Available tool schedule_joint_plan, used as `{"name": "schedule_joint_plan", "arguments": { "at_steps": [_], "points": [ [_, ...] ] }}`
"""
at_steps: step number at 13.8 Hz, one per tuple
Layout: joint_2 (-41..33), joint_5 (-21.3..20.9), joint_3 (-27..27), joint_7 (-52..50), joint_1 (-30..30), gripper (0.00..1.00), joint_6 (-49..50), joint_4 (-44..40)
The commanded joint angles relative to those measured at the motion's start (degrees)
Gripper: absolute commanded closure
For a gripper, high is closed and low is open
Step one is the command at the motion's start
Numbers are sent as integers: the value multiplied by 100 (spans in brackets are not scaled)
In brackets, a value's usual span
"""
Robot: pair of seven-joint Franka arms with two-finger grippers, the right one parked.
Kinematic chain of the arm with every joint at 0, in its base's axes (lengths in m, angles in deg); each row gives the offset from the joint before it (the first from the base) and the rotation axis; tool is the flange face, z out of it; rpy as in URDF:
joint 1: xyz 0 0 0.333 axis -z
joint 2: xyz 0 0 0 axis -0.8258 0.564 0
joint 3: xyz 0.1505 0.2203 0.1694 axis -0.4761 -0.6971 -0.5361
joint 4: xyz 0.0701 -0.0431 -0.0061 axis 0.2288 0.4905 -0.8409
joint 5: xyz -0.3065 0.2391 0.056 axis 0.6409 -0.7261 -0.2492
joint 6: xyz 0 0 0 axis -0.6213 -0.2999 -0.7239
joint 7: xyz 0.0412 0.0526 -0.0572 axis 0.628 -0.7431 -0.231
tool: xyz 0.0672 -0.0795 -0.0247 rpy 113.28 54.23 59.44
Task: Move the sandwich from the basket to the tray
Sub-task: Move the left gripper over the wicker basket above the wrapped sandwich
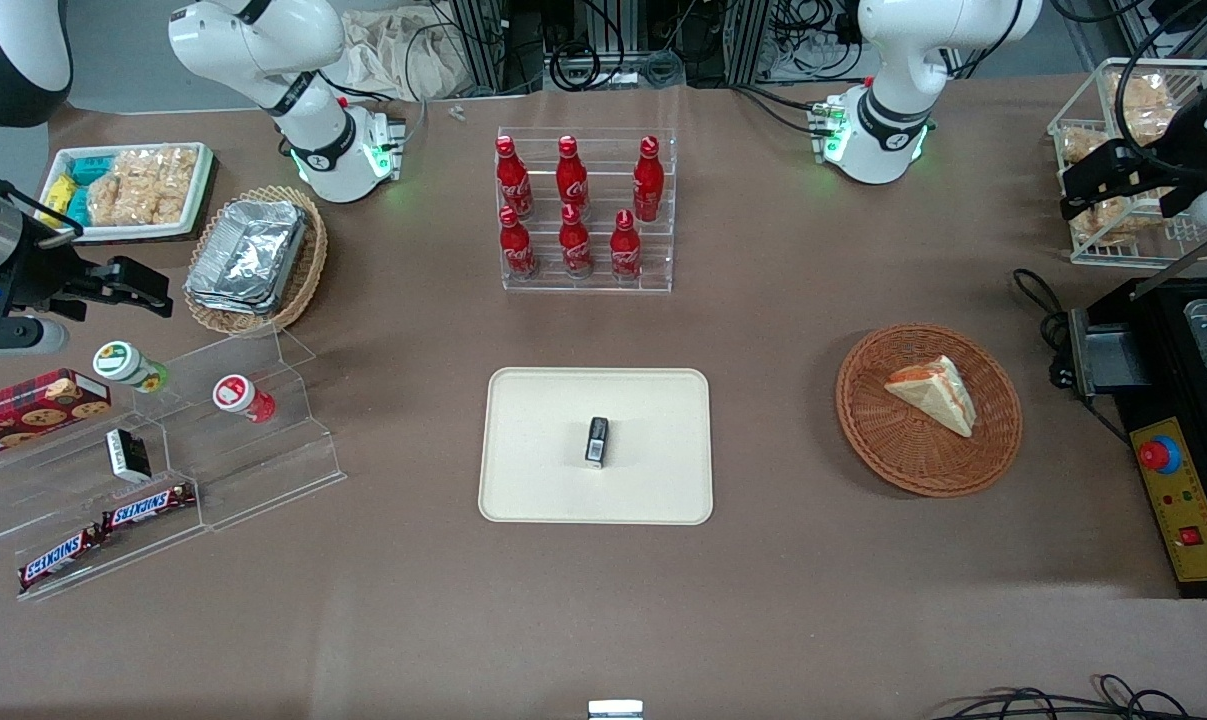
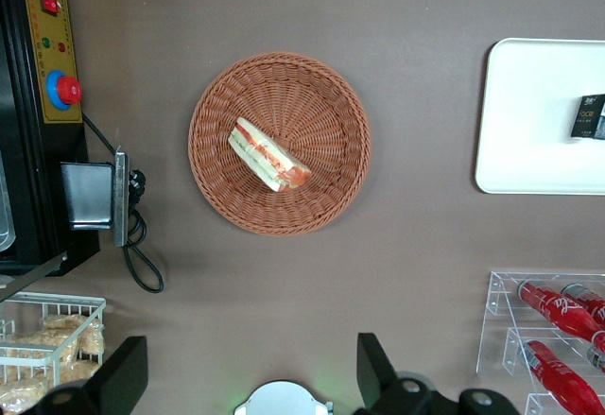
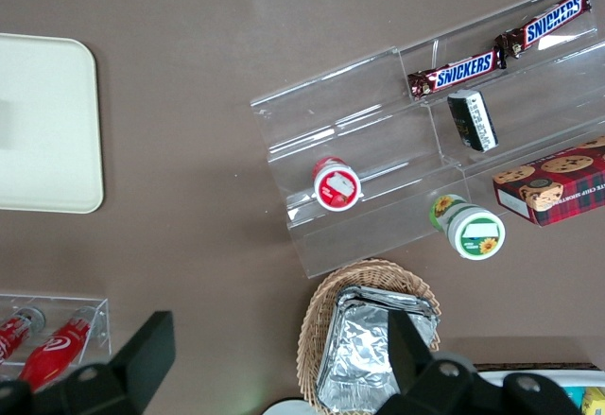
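The sandwich (image 1: 935, 392) is a white triangular wedge with an orange-red filling edge. It lies in the round reddish-brown wicker basket (image 1: 903, 470), toward the working arm's end of the table. Both show in the left wrist view, the sandwich (image 2: 267, 155) in the basket (image 2: 321, 94). The cream tray (image 1: 543, 430) lies mid-table with a small black packet (image 1: 596, 441) on it; the left wrist view shows part of the tray (image 2: 529, 122). The left arm's gripper (image 1: 1088, 185) hangs high, farther from the front camera than the basket. In the left wrist view the gripper (image 2: 248, 372) is open and empty.
A black machine with a red button (image 1: 1158, 455) and a cable (image 1: 1048, 300) stand beside the basket. A wire basket of snacks (image 1: 1123, 130) is near the gripper. An acrylic rack of red bottles (image 1: 583, 210) stands farther back than the tray. Snack stands (image 1: 163, 450) lie toward the parked arm's end.
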Motion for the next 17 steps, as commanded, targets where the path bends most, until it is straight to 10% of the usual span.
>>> {"name": "schedule_joint_plan", "arguments": {
  "at_steps": [1,17],
  "points": [
    [50,28,-62,-27,25,1,5,-68],
    [305,46,-54,-2426,7,1,-1944,1662]
  ]
}}
